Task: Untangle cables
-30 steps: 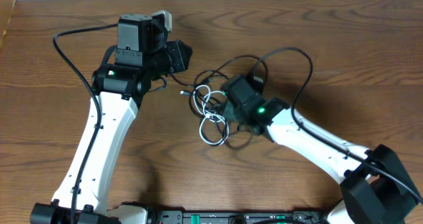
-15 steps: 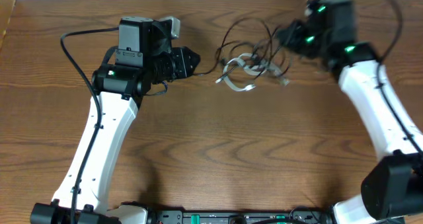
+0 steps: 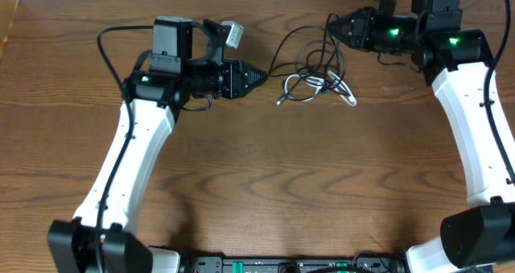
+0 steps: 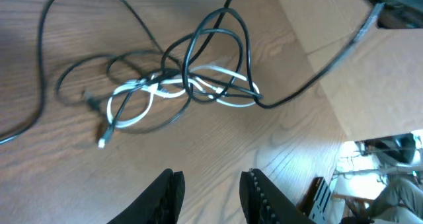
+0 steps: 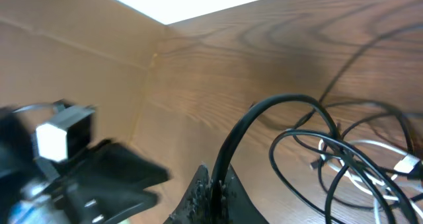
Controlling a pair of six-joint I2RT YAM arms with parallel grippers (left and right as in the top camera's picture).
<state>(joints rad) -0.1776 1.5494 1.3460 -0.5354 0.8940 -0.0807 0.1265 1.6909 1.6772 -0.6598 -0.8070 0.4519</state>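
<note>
The cables lie bunched in a loose tangle at the back middle of the table: black loops wound around a white cord. My right gripper is beside the tangle at its far right, shut on a black cable that rises from its jaws. The white cord lies lower right in that view. My left gripper points at the tangle from the left, a short way off. In the left wrist view it stands open with nothing between the fingers, and the tangle is ahead.
A white strip runs along the table's far edge, close behind the tangle. The left arm's own thick black wire loops out at the back left. A black equipment rail sits at the front edge.
My right arm has swung from the middle of the table to the back right, dragging the tangle along by a black cable. The left gripper has turned right towards it and opened a little.
</note>
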